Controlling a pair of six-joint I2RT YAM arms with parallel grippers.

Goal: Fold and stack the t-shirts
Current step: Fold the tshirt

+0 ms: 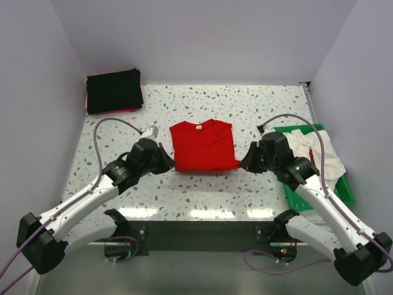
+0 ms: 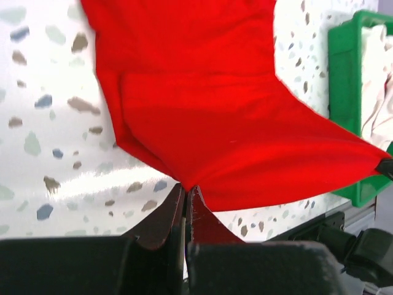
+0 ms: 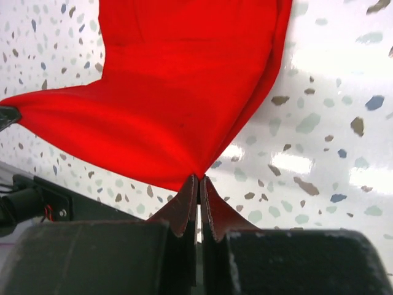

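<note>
The red t-shirt [image 1: 202,145] lies in the middle of the table, white neck label at its far edge. My left gripper [image 1: 168,165] is shut on its near left corner, seen in the left wrist view [image 2: 186,189]. My right gripper [image 1: 245,162] is shut on its near right corner, seen in the right wrist view [image 3: 199,179]. The near hem is lifted and stretched between both grippers [image 2: 245,135] [image 3: 166,104]. A folded black t-shirt [image 1: 114,91] sits at the far left corner. A whitish t-shirt [image 1: 319,150] lies crumpled in the green tray.
The green plastic tray [image 1: 339,190] stands at the right edge, next to my right arm; it also shows in the left wrist view [image 2: 344,80]. White walls close the table on the left, back and right. A strip of red cloth shows under the black shirt.
</note>
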